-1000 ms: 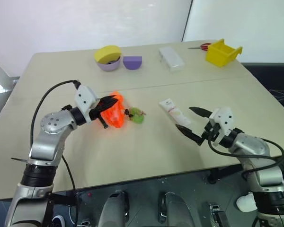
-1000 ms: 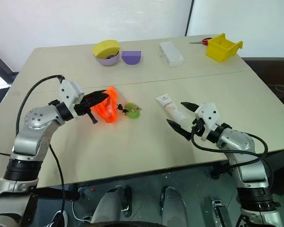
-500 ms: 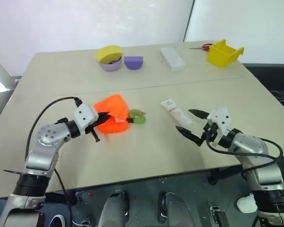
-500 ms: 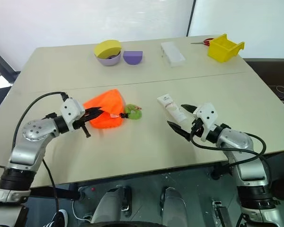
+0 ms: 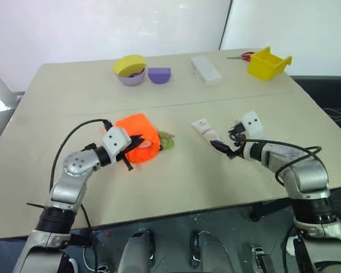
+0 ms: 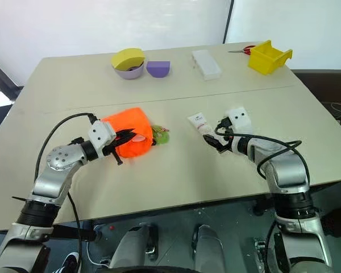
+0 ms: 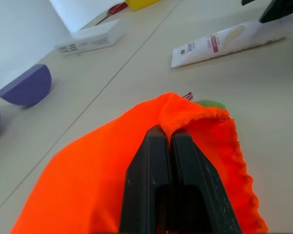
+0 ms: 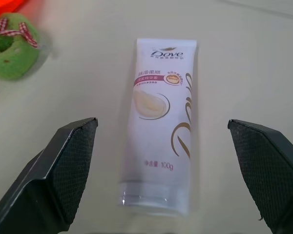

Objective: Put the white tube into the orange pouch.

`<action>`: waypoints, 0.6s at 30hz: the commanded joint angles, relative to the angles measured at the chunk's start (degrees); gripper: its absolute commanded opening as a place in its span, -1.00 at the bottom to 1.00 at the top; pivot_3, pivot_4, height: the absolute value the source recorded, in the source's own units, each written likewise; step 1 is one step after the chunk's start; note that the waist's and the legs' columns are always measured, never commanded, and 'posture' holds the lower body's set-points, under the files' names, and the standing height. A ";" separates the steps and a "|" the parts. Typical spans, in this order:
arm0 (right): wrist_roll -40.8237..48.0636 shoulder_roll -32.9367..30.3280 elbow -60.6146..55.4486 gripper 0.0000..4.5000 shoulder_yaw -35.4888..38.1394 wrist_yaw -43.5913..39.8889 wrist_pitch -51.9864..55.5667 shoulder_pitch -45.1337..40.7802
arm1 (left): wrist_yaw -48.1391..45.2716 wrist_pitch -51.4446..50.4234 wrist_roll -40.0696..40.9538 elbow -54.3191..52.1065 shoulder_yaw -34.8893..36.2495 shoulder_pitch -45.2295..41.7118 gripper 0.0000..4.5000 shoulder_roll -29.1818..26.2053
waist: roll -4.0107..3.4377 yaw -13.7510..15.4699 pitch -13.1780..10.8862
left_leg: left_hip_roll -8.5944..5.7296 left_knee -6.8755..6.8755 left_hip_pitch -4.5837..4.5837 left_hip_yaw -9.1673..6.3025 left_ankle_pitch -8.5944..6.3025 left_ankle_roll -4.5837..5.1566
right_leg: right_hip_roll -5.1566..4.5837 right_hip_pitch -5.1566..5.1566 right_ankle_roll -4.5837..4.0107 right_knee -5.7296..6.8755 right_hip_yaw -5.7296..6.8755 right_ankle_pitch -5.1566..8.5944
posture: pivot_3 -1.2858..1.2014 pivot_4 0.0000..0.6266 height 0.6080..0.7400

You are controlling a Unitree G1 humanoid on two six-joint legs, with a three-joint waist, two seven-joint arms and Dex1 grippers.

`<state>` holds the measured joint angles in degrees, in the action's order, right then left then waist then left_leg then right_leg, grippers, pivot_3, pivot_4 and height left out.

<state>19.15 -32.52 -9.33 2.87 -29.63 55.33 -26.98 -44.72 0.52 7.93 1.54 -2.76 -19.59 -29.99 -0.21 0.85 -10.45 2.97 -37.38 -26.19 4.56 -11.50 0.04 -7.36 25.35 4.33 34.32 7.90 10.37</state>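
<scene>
**Right claw poised over the tube; pouch pinched by the left claw**

The right claw [image 8: 161, 146] is spread wide and holds nothing; the white tube [image 8: 162, 146] is framed between its two fingers [image 8: 71, 161], cap end nearest the wrist and crimped end pointing away. The tube lies flat on the desk [image 5: 176, 182], just in front of the claw. The left claw [image 7: 171, 141] is clamped shut on a fold at the rim of the orange pouch [image 5: 139, 136], which rests on the desk to the left of the tube and apart from it, with the green fuzzy ring [image 5: 167, 142] just beside it.

For a sound grasp, the fingers are best lowered astride the tube's body near its middle, kept square to its long axis, and closed only once both tips sit beside the desk surface; a grip at the cap would likely let the tube swing. The pouch mouth looks unopened, so it would need to be spread before insertion.

Compared with a second earlier, the right claw has been brought forward and tipped downward over the tube, and the pouch, then held raised and hanging, has been lowered onto the desk.

At the far edge a yellow bin [image 5: 267, 62], a clear box [image 5: 206, 70] and bowls [image 5: 131, 71] are seen.
</scene>
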 commanded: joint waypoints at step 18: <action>-5.85 -0.90 0.40 -0.20 -7.89 3.08 2.43 -1.29 | -0.11 4.13 -0.26 2.49 1.26 -1.27 -1.00 -1.48 | 0.00 -0.13 0.00 | 0.00 0.02 -0.08 0.01 0.00 0.01 | 0.01 0.08 0.03 -0.03 0.01 0.01 | 0.03 -0.52 1.00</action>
<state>14.19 -33.43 -8.61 -5.60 -27.24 58.89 -28.10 -44.87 3.38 7.50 4.52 -2.56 -20.06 -31.00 -0.21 0.72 -10.45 2.97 -37.36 -26.27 4.57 -11.49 0.05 -7.35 25.43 4.36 34.30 7.90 10.38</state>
